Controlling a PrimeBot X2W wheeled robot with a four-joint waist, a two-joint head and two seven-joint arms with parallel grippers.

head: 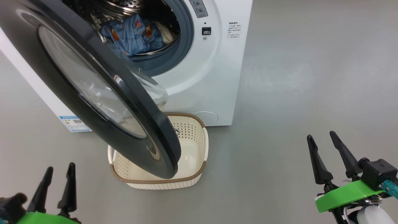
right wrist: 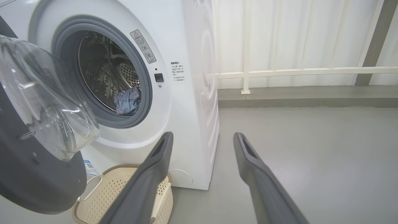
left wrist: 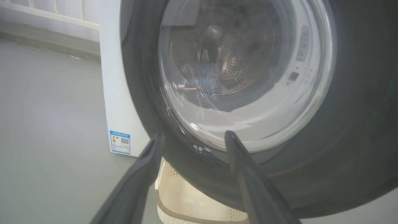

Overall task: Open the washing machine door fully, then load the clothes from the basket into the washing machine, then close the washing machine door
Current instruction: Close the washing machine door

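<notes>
**Door swung out, clothes in drum**

Left gripper (head: pixel 61 168) at near left, jaws spread, holding nothing. Right gripper (head: pixel 321 135) at near right above the floor (head: pixel 295 93), jaws also apart and empty. Ahead, the basket (head: pixel 161 185) sits on the floor, its visible inside bare. The door (head: pixel 161 137) hangs open over the basket. Beyond is the washer (head: pixel 202 77), with the clothes (head: pixel 133 34) bunched at the drum's front.

Not much else going on here: you've got a plain grey floor (head: pixel 311 77), smooth with a slight sheen. Along the back you'll see a raised grey kerb (right wrist: pixel 311 101) with a white railing (right wrist: pixel 295 72) standing on it, a pale curtain (right wrist: pixel 279 31) behind that, and a slanted grey post (right wrist: pixel 371 43) at the far right
</notes>
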